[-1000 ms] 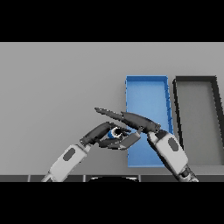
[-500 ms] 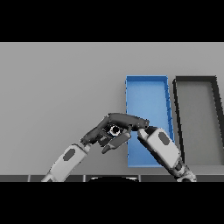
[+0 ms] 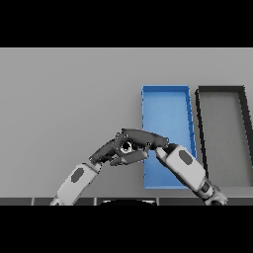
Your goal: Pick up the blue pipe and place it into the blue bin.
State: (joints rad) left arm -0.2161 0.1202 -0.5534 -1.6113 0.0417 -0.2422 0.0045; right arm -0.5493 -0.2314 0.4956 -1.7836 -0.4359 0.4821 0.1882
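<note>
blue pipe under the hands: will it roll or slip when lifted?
Probably rigid: the small blue pipe shows a round open end, no sag. Likely light, since it nearly vanishes between the right hand and left hand. A round body may roll or slip; both hands closing around it should limit that beside the blue bin.

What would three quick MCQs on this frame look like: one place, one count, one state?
1. Where do the two hands meet?
A. Just left of the blue bin
B. Inside the black bin
C. At the table's far edge

2. How many bins are on the table?
A. One
B. Two
C. Three

3. What is in the blue bin?
A. The pipe
B. A hand
C. Nothing visible

Key: 1 A, the left hand and right hand close together beside the blue bin; 2 B, the blue one and the black bin on the table; 3 C, its floor shows bare.
</note>
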